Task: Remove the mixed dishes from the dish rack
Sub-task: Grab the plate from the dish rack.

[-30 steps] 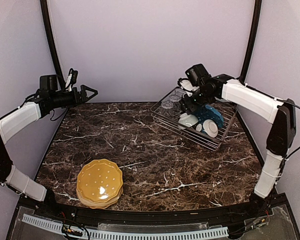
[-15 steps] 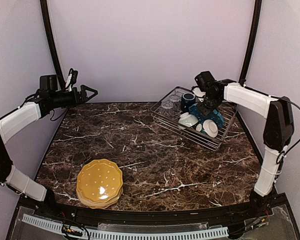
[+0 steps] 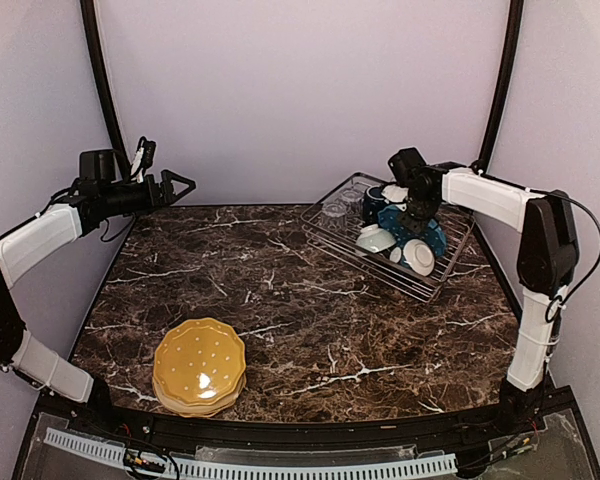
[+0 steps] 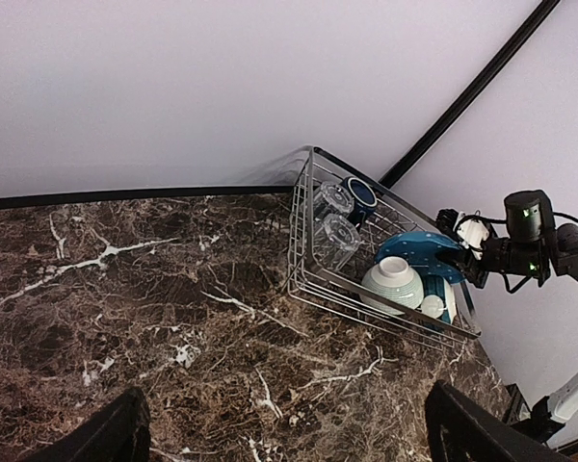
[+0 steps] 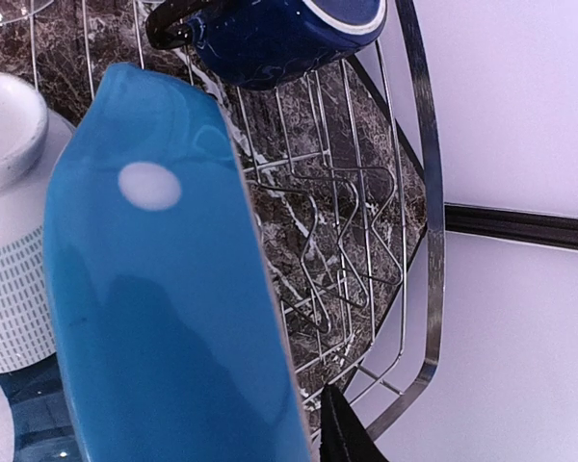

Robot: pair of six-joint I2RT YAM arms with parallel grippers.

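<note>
No writing, label, brand or number can be read on the dish rack (image 4: 300,226) or the yellow plates (image 3: 199,365).

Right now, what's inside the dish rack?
In the dish rack: two clear tumblers, a navy mug, an upright blue dotted plate and two white bowls. Anything behind the plate and bowls is covered.

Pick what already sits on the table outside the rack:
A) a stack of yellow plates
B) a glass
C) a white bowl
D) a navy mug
A: the yellow plates lie stacked on the table, while the mug, glasses and bowls are all inside the rack.
</note>
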